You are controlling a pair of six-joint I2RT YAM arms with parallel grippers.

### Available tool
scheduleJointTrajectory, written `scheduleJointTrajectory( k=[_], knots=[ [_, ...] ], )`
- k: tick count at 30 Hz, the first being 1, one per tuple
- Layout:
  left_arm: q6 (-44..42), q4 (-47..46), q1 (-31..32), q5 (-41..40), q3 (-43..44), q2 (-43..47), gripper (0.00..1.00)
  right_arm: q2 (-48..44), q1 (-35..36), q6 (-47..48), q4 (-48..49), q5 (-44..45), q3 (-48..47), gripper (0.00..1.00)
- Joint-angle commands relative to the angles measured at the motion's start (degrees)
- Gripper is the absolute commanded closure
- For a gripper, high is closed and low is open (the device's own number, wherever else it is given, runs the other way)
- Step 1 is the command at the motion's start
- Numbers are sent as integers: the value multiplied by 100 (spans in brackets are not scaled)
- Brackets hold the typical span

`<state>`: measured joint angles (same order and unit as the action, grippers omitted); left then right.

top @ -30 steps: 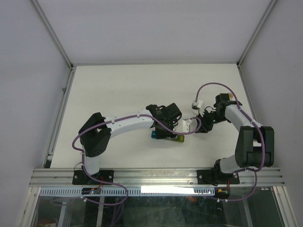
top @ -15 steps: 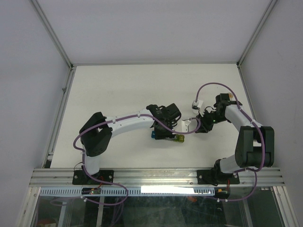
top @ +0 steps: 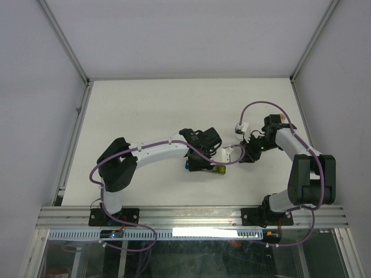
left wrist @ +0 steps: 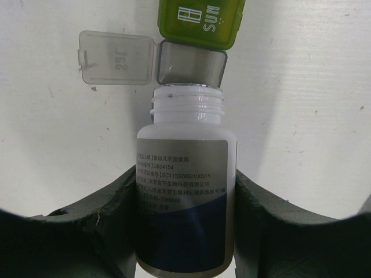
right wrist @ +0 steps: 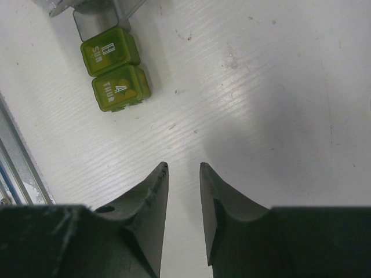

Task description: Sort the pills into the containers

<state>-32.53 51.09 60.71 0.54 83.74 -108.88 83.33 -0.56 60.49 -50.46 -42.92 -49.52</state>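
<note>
Bottle (left wrist: 185,191) base cut off by lower edge in left wrist view, containers (left wrist: 200,20) cropped at top edge there, mostly hidden under left tool (top: 200,161) from above, label (left wrist: 179,174) print too small to read

surface: white table (top: 145,116) | on it: containers (top: 219,169), one strip, flat, toward near edge

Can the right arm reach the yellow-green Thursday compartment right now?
Probably yes: the right gripper is empty, jaws slightly apart, and only bare table lies between it and the THUR compartment. The left gripper's bottle is at the grey compartment.
</note>
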Motion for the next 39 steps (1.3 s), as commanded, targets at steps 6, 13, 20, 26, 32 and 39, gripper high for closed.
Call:
scheduleJointTrajectory(
  k=[6, 13, 20, 26, 32, 39],
  knots=[
    [-78, -106, -3, -231, 100, 130, 100, -13, -49, 8, 24, -171, -212, 69],
    [0, 418, 39, -177, 687, -125, 100, -33, -58, -2, 19, -126, -197, 69],
    [-55, 443, 90, -122, 725, -132, 100, -32, -53, -2, 50, -154, -186, 69],
    [-147, 430, 169, -343, 714, -163, 100, -14, -58, -2, 44, -155, -196, 69],
    [-128, 480, 177, -432, 684, -196, 100, -23, -64, -11, 58, -133, -184, 69],
    [161, 921, 265, -402, 1247, -382, 100, -27, -75, -1, 10, -135, -213, 69]
  ],
)
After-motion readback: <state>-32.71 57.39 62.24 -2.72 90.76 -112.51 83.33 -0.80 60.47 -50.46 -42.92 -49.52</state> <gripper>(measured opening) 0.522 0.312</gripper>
